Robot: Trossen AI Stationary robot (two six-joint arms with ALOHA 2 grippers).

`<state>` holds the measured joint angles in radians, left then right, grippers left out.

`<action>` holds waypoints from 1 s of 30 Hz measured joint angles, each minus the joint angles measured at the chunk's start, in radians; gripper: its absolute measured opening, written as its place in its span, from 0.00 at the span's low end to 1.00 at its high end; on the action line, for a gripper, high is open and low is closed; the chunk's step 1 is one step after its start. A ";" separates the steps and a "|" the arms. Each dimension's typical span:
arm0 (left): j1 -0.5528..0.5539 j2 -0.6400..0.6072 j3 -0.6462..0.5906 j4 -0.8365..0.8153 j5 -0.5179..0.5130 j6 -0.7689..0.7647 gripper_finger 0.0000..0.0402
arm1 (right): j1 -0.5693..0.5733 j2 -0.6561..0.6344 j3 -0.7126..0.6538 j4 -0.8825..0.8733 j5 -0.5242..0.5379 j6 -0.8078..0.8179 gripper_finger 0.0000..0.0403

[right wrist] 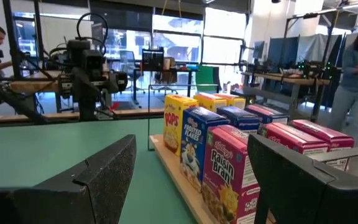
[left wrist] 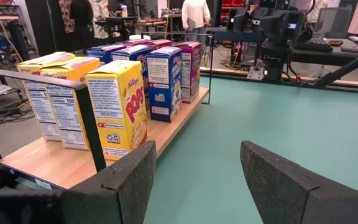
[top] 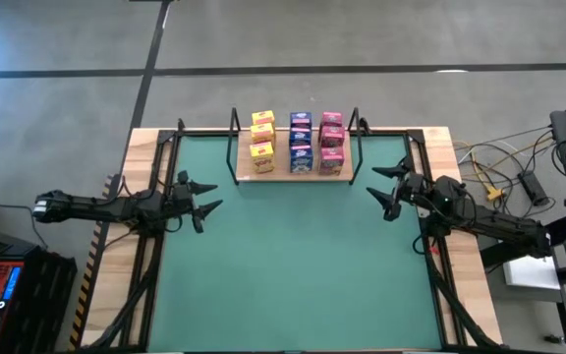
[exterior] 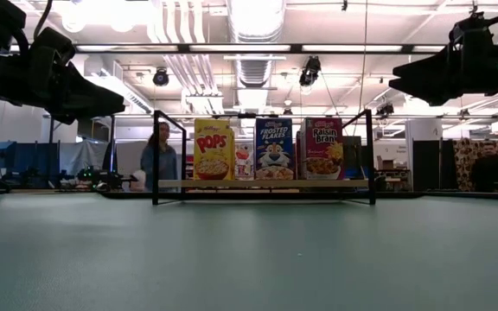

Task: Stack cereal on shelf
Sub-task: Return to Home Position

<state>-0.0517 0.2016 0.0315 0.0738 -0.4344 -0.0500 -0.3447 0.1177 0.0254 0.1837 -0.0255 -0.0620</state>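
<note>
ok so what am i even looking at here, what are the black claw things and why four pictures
This is a two-armed robot, caught by four cameras at one moment. One camera looks straight down, one sits low and looks level across the surface, and one rides on each wrist, looking past that arm's own fingers. From above, the left end effector and the right end effector hover at the sides of the green mat, both open and holding nothing. At the mat's far edge stands a wooden shelf carrying three yellow boxes, three blue boxes and three pink boxes of cereal, lined up by colour. The person in the low view is just in the room behind.
</note>
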 joint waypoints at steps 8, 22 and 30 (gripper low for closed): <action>0.000 0.000 0.000 0.000 0.000 0.000 0.54 | 0.000 0.003 0.000 0.000 0.000 0.000 0.74; 0.000 0.000 0.000 0.000 0.000 0.000 0.54 | 0.000 0.006 0.000 -0.001 0.054 0.000 0.74; 0.000 0.000 0.000 0.000 0.000 0.000 0.54 | 0.000 0.006 0.000 -0.001 0.054 0.001 0.74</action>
<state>-0.0517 0.2016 0.0315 0.0738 -0.4343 -0.0498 -0.3450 0.1242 0.0254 0.1829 0.0284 -0.0609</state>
